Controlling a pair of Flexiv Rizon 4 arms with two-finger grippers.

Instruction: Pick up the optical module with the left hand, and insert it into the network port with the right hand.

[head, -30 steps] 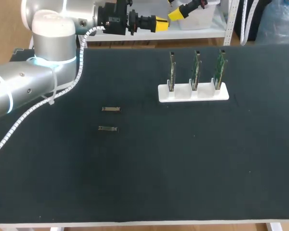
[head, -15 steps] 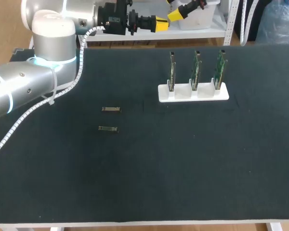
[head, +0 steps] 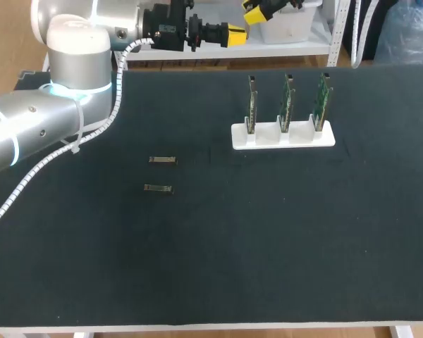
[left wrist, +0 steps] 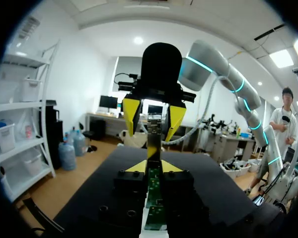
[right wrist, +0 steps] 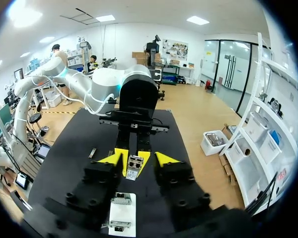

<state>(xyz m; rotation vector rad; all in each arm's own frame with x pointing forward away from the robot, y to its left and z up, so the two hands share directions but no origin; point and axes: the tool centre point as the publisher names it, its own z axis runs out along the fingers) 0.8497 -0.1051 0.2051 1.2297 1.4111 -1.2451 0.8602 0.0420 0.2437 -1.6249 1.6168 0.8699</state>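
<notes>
Left wrist view: my left claw (left wrist: pixel 153 167) clamps the optical module (left wrist: pixel 154 141) high beyond the surface's (head: pixel 268 232) far edge. My right claw (right wrist: pixel 139 158) is closing around it. I judge this the handover: right fingers must close squarely before the left releases, then on to the network port boards (head: pixel 285 105).
</notes>
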